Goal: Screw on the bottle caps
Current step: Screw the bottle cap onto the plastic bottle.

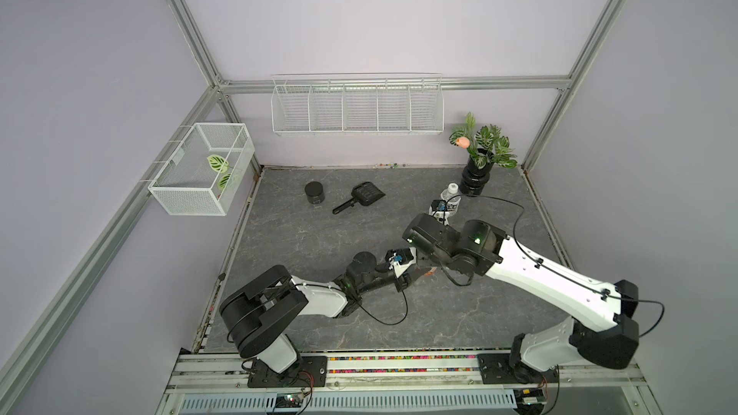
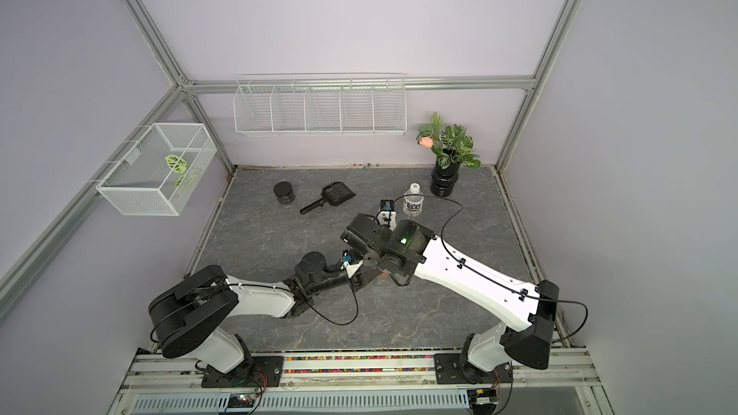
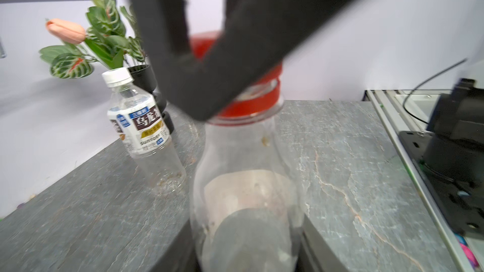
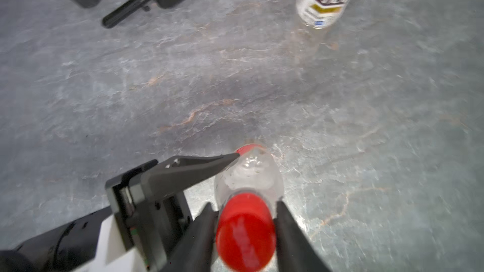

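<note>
Red cap (image 4: 246, 231) between right gripper's (image 4: 245, 206) jaws (grip unclear) — left gripper (image 3: 247, 249) tight on tall bottle (image 3: 248, 153); SUNTORY bottle (image 3: 142, 132) apart.

Left arm (image 1: 319, 298) and right arm (image 1: 551, 273): white link shells, black joint housings, green indicator lights (image 1: 477, 239). Black cable (image 1: 519, 209) clipped along right arm's shell. Black base plates (image 1: 287, 373), screws visible

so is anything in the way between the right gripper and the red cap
Nothing visible. The right gripper straddles the red cap, one finger on each side with no object between. The cap sits on the neck of the taller bottle, which the left gripper holds lower down.
</note>
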Robot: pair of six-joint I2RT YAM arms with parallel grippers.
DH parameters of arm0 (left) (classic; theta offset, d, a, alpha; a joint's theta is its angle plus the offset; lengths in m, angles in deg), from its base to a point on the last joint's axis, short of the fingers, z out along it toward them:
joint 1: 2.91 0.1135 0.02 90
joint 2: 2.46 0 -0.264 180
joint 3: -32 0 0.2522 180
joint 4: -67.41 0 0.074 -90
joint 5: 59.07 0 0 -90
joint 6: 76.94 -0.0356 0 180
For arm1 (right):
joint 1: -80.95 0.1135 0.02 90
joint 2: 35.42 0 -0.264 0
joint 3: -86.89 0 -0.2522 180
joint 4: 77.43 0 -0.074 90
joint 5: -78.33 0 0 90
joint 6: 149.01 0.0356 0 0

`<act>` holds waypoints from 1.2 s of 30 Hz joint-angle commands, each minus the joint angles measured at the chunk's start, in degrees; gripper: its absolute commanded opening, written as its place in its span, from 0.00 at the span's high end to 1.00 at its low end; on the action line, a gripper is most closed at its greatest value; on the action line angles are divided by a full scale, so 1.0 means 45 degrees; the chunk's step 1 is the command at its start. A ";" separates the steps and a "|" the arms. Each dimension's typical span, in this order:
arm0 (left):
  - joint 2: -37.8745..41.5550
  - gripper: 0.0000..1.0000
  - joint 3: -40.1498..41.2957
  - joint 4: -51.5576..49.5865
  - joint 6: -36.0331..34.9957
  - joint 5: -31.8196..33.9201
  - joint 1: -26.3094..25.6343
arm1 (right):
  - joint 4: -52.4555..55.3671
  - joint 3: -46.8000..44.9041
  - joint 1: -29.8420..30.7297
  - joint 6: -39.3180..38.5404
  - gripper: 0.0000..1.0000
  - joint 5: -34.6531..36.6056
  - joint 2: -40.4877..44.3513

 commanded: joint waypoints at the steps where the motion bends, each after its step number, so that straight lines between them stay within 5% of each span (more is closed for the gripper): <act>1: -0.0206 0.51 0.0280 -0.0973 0.0212 0.0707 0.0107 | -0.1259 -0.0717 0.0142 -0.2017 0.45 -0.0192 0.1234; 2: -0.0255 0.51 0.0279 -0.0977 0.0223 0.0634 0.0101 | -0.1709 -0.0911 0.0142 -0.3225 0.38 -0.0633 0.1550; 3: -0.0259 0.51 0.0291 -0.0971 0.0226 0.0577 0.0112 | -0.2032 -0.1001 0.0147 -0.4368 0.05 -0.0980 0.1833; 4: -0.0279 0.51 0.0285 -0.0975 0.0223 0.0553 0.0114 | -0.2207 -0.1032 0.0132 -0.5334 0.02 -0.1319 0.2035; 8: -0.0257 0.51 0.0339 -0.0956 0.0169 0.0435 0.0115 | -0.1853 -0.0481 -0.0182 -0.9914 0.02 -0.2900 0.2400; 13: -0.0229 0.51 0.0340 -0.1012 0.0111 0.0096 0.0110 | -0.2033 -0.1192 -0.0443 -1.4140 0.02 -0.2041 0.3135; 21: -0.0241 0.51 0.0103 -0.1443 0.0042 -0.1058 0.0096 | -0.1044 -0.1536 -0.5111 -2.0556 0.21 -1.1060 0.3913; 27: -0.0282 0.51 -0.0002 -0.1568 -0.0022 -0.1521 0.0115 | 0.0854 -0.0091 -0.5334 -2.2765 0.33 -1.1411 0.1873; 36: -0.0301 0.51 -0.0056 -0.1656 -0.0015 -0.1607 0.0115 | 0.0183 0.0069 -0.5413 -2.3750 0.41 -1.1262 0.0776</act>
